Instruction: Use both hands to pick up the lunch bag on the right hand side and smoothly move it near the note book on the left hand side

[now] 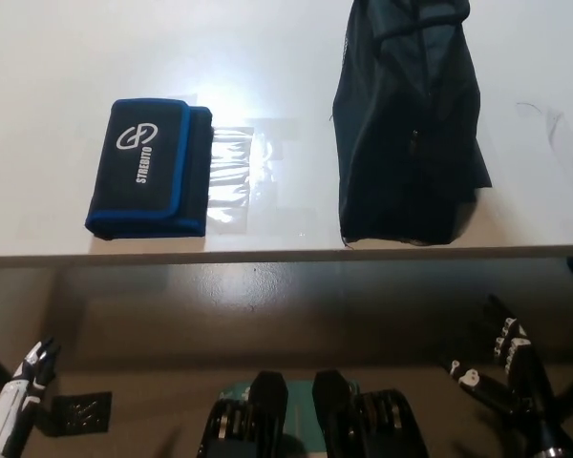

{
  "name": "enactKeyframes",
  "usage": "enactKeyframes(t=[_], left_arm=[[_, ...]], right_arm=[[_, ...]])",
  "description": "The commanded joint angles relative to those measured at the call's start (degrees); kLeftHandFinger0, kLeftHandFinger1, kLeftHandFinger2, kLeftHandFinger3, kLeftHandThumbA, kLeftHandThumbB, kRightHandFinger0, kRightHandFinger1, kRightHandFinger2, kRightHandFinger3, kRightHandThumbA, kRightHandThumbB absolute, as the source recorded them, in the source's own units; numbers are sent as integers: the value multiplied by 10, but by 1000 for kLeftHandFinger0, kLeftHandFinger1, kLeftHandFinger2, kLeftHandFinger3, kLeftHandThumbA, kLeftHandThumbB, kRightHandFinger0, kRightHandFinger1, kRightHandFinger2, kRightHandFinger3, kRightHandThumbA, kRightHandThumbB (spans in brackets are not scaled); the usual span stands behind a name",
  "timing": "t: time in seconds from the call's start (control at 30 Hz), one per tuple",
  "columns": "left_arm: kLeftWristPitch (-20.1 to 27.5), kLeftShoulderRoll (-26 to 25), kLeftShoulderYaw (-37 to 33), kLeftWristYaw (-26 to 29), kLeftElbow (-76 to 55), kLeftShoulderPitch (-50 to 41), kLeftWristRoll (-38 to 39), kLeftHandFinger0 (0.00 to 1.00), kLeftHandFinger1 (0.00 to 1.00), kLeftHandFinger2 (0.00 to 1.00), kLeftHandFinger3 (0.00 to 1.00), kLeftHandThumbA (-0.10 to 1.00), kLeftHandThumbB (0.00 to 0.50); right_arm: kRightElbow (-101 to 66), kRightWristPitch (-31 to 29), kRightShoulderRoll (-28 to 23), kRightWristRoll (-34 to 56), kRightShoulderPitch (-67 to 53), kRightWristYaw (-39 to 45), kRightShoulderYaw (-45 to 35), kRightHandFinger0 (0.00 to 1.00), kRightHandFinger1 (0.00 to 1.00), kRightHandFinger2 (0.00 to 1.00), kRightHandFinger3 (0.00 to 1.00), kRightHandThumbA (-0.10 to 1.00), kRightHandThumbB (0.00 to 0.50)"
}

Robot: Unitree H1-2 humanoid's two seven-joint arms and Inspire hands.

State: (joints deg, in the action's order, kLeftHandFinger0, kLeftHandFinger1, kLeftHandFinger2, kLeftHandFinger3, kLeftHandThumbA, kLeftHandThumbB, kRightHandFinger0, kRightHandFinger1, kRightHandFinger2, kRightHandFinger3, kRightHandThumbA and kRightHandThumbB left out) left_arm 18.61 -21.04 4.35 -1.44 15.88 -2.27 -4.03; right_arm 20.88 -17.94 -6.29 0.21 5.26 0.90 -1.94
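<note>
Dark soft fabric lunch bag (pixel 406 124) at 1 o'clock on white worktop (pixel 38 76), near edge, could sag or slip unevenly; white left hand (pixel 19 396) fingers unclear, black right hand (pixel 506 367) fingers spread, both low, holding nothing.

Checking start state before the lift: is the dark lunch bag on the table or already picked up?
On the table. The dark fabric lunch bag rests on the white table; the white left hand and black right hand sit below the edge.

The white left hand (pixel 27 380) hangs low at the lower left, its fingers together and pointing upward, holding nothing. The black right hand (pixel 501 355) sits low at the lower right on its black arm, fingers spread apart and empty.
</note>
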Motion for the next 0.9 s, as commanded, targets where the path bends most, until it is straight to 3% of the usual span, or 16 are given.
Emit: enactKeyframes(t=[0.0, 0.1, 0.17, 0.23, 0.3, 0.37, 0.47, 0.5, 0.67, 0.73, 0.8, 0.87], left_arm=[[83, -36, -15, -10, -55, -2, -38, 1000, 1000, 1000, 1000, 1000, 191], [83, -38, -18, -24, -80, -8, -12, 1000, 1000, 1000, 1000, 1000, 218], [83, -32, -16, -35, -92, -12, 13, 1000, 1000, 1000, 1000, 1000, 279], [83, -29, -16, -42, -125, -19, 27, 1000, 980, 941, 1000, 1000, 284], [83, -28, -16, -47, -146, -23, 34, 988, 913, 894, 1000, 1000, 289], [83, -28, -16, -53, -167, -27, 40, 980, 907, 895, 1000, 1000, 301], [79, -30, -20, -64, -211, -33, 56, 1000, 934, 921, 1000, 1000, 278], [75, -30, -20, -67, -223, -35, 59, 1000, 939, 931, 1000, 1000, 293], [50, -27, -19, -73, -307, -33, 95, 1000, 940, 979, 1000, 1000, 302], [43, -26, -20, -75, -337, -24, 102, 994, 953, 1000, 1000, 1000, 298], [21, -24, -21, -75, -365, -15, 115, 1000, 1000, 1000, 1000, 1000, 320], [9, -23, -23, -77, -382, -4, 126, 1000, 1000, 1000, 1000, 1000, 314]], right_arm=[[-79, -90, -10, -11, -1, -15, -10, 607, 599, 700, 813, 1000, 180], [-112, -90, -5, -18, -10, -30, -15, 535, 497, 561, 684, 1000, 220], [-130, -90, 0, -14, -14, -30, -19, 494, 447, 520, 651, 1000, 192], [-155, -90, 11, 6, -17, -20, -26, 445, 418, 532, 652, 985, 182], [-169, -90, 17, 14, -18, -13, -30, 441, 422, 544, 663, 982, 158], [-185, -90, 19, 8, -20, -17, -30, 463, 441, 558, 678, 1000, 156], [-215, -90, 23, 10, -26, -17, -35, 545, 520, 611, 741, 1000, 136], [-221, -90, 24, 11, -27, -17, -36, 558, 541, 626, 770, 1000, 131], [-265, -90, 27, 32, -27, -9, -53, 692, 682, 776, 899, 1000, 155], [-280, -90, 28, 36, -24, -9, -61, 813, 796, 887, 975, 1000, 158], [-288, -90, 25, 38, -20, -7, -65, 958, 965, 1000, 1000, 1000, 198], [-292, -90, 22, 39, -15, -4, -67, 1000, 1000, 1000, 1000, 1000, 220]])
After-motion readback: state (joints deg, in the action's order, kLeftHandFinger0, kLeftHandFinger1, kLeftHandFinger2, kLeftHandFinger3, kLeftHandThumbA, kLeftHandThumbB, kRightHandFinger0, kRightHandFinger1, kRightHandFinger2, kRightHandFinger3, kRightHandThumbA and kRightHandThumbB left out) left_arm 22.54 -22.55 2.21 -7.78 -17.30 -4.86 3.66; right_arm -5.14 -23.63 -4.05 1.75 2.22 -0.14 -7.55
